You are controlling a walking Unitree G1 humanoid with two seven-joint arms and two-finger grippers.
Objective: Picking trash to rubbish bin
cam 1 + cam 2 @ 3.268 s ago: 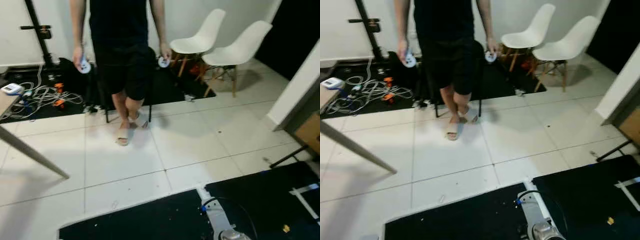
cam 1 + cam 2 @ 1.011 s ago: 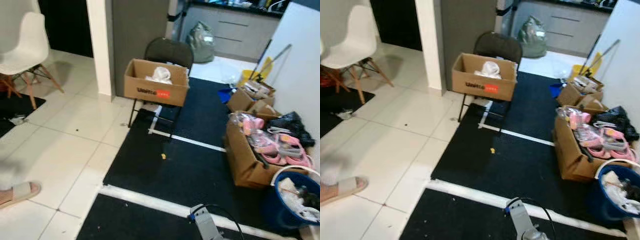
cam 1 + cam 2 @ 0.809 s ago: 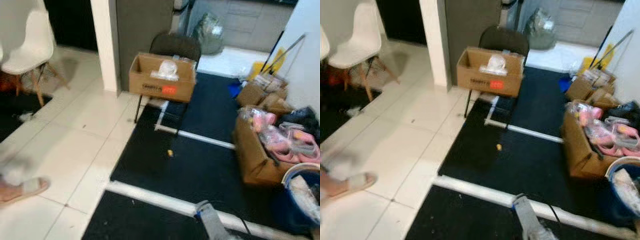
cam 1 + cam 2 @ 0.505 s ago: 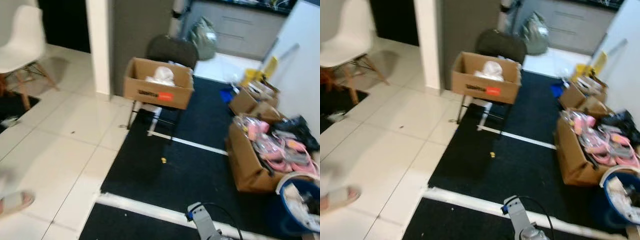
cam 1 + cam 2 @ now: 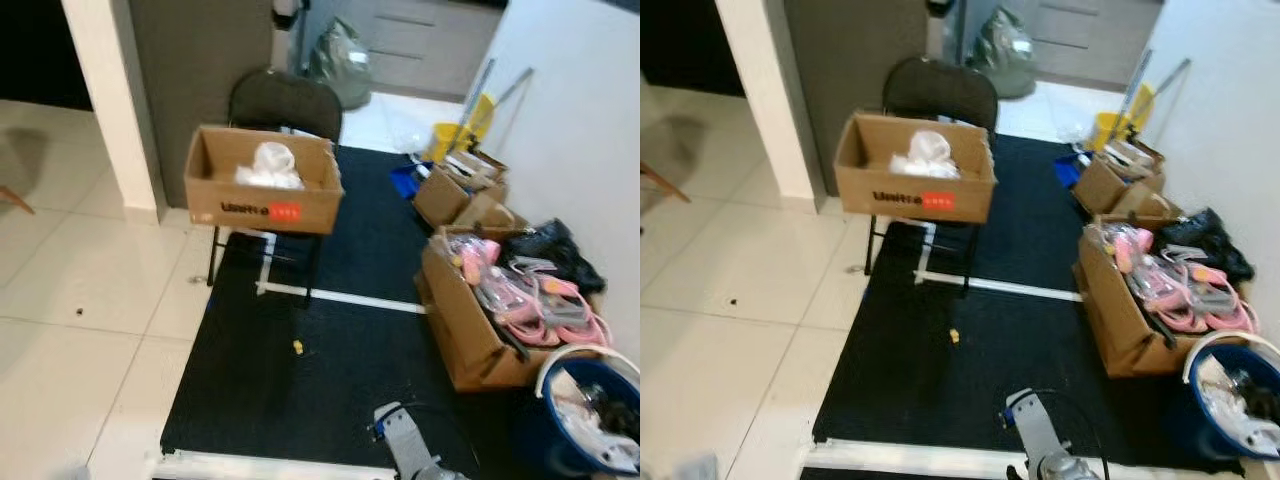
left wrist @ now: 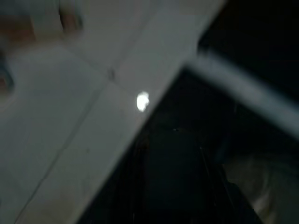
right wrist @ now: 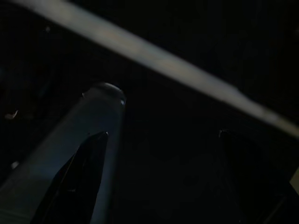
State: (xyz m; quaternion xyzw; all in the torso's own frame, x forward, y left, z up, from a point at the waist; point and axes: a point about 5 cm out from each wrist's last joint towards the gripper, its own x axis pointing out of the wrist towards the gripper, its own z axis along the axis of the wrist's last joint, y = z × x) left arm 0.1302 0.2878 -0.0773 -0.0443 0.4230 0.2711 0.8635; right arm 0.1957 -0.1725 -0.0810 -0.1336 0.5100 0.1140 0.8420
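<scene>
— Where are you?

— On a black mat (image 5: 340, 350) beside white tiles.

— Your tools?

— Right tool (image 7: 159, 177): two fingers set wide apart above the mat. Left tool (image 6: 173, 186): too dark, I cannot tell.

— The trash?

— A small yellow scrap (image 5: 297, 346) lies ahead on the mat; the blue rubbish bin (image 5: 590, 415) stands far right, beside a cardboard box of pink slippers (image 5: 470, 330).

Brown cardboard box (image 5: 262, 195) with a red label, black floor mat (image 5: 330, 345) striped white, blue plastic bin (image 5: 575, 415), pink items (image 5: 535, 300).
</scene>
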